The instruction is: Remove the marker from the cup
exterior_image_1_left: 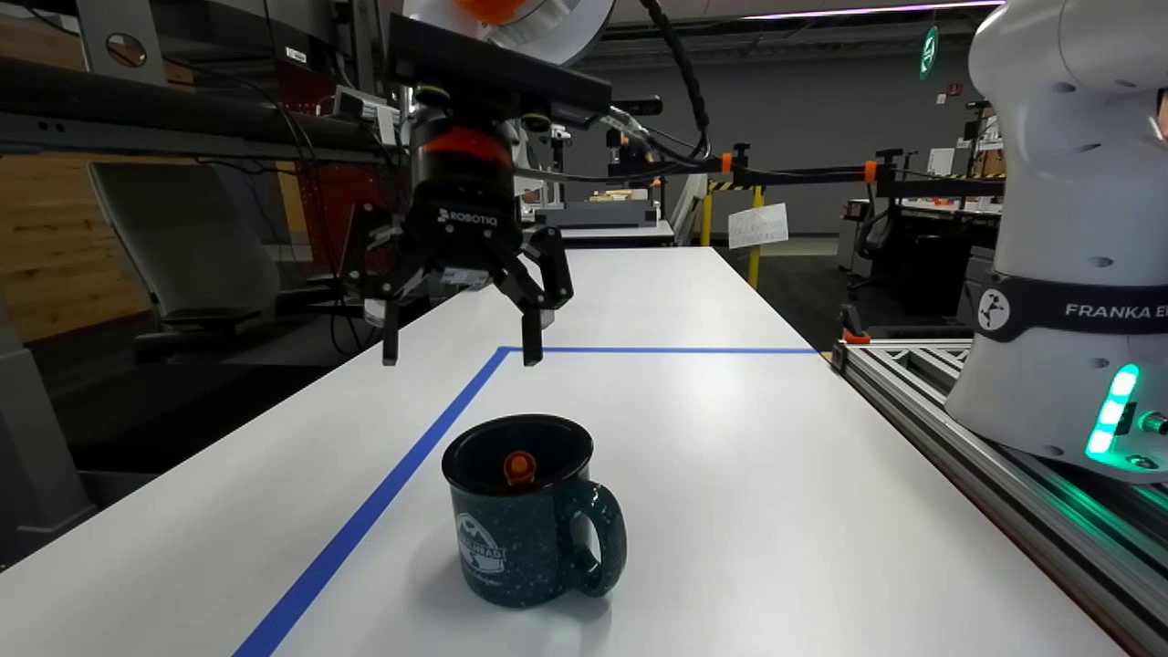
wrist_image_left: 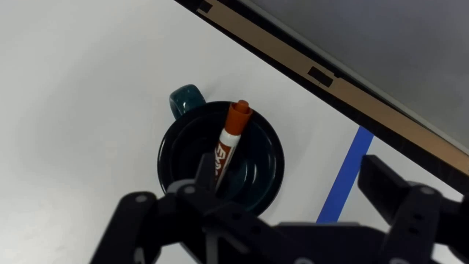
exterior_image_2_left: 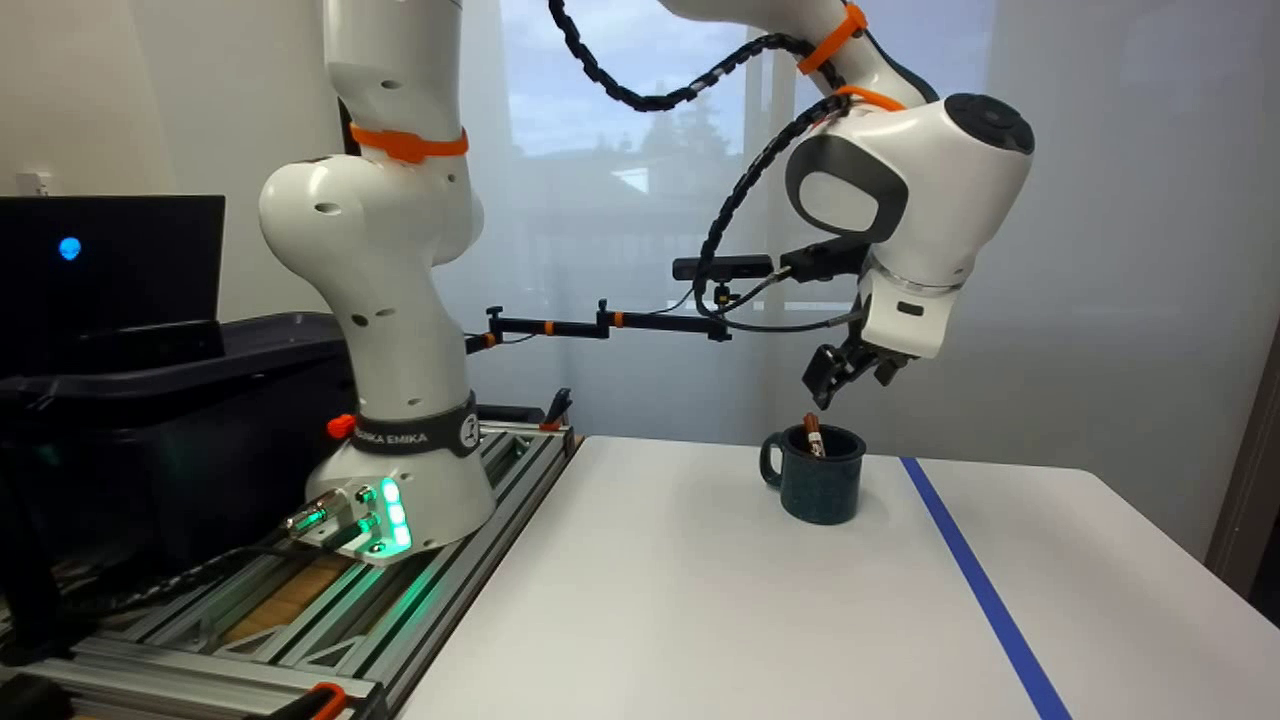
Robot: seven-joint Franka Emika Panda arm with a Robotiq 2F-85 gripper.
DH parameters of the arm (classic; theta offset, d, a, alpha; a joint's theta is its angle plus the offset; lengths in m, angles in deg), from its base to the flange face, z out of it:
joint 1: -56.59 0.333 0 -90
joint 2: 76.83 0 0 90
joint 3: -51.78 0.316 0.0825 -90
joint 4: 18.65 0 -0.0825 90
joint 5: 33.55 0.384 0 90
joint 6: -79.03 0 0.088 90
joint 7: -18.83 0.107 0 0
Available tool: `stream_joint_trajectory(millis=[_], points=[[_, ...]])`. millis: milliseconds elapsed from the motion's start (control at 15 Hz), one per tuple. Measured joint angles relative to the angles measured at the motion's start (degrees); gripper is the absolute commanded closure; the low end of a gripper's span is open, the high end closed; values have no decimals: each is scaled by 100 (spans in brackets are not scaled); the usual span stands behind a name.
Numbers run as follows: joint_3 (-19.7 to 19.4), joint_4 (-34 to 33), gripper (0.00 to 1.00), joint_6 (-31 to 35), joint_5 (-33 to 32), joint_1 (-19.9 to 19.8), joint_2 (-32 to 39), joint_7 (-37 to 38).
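Your Expo marker point(wrist_image_left: 229, 141) stands aslant in the dark teal mug point(exterior_image_1_left: 520, 547), not yet lifted. In an exterior view its orange cap point(exterior_image_2_left: 811, 426) pokes up out of the opening; its lower end is hidden. The fingers point(exterior_image_1_left: 532, 338) are spread wide above the mug with nothing between them. In the wrist view one finger overlaps the mug's opening beside the marker's lower part, and the other lies over toward the blue tape point(wrist_image_left: 343, 179), so your gap looks off to one side. Before you go down, shift until the cap sits between both fingers; I judge that alignment to be the step in hand. Then lower slowly and keep clear of the rim point(wrist_image_left: 280, 158): a knock could shove or tip the mug on the desk point(exterior_image_1_left: 730, 456). Pinch the cap alone, and draw out along the marker's lean so nothing snags.
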Motion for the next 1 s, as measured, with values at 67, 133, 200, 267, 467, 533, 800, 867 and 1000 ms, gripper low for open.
stream_joint_trajectory(millis=[67,133,200,267,467,533,800,867,1000], points=[[16,25,0,36,76,20,33,7],[31,52,0,67,135,43,63,18],[46,82,0,106,196,70,94,36],[62,110,15,135,256,94,121,63],[94,190,42,233,373,147,171,127],[94,225,46,252,414,156,173,132],[92,349,55,351,565,160,175,134],[91,377,52,367,593,160,176,134],[91,414,49,375,644,160,176,134]])
